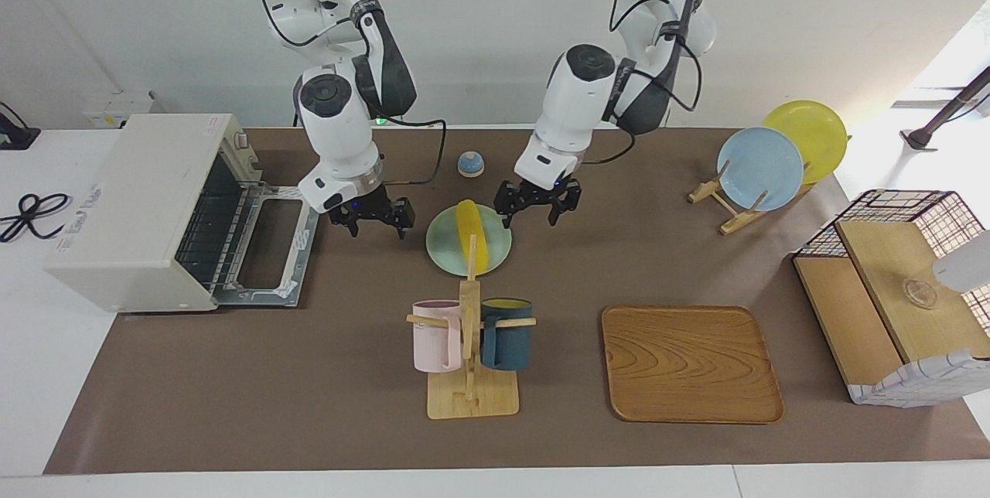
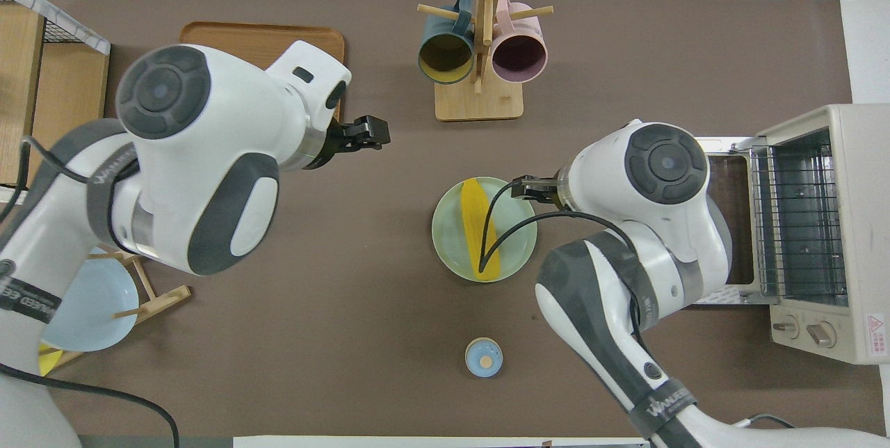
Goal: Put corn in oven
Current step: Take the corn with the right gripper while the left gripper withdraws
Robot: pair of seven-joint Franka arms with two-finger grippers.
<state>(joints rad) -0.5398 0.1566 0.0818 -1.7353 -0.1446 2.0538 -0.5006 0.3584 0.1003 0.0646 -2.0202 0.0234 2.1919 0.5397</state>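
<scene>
Over at the right arm's end of the table, the oven [image 1: 143, 208] is sitting with its door [image 1: 271, 247] dropped flat and the rack showing, so it's ready to take something. Next along, the right gripper [image 1: 369, 217] is hanging low between that door and the mint plate [image 1: 445, 250], fingers spread and holding nothing. The corn [image 1: 472, 245] is lying lengthwise across the plate, pointed end toward the mug rack [image 1: 470, 343], and nobody's touching it. Past the plate, the left gripper [image 1: 537, 204] is hovering high up, well away toward the tray, fingers open too, empty.

What I'm worrying about: that cob looks smooth and tapered, so a pinch near the thin end is probably going to squirt it out or roll it off the plate. Grabbing too low could also be dragging the plate along. Only the right gripper is near the plate, but the two could be bumping each other if both go in. And the mug rack's upright post is standing right by the plate, so a wide swing could be clipping it.
</scene>
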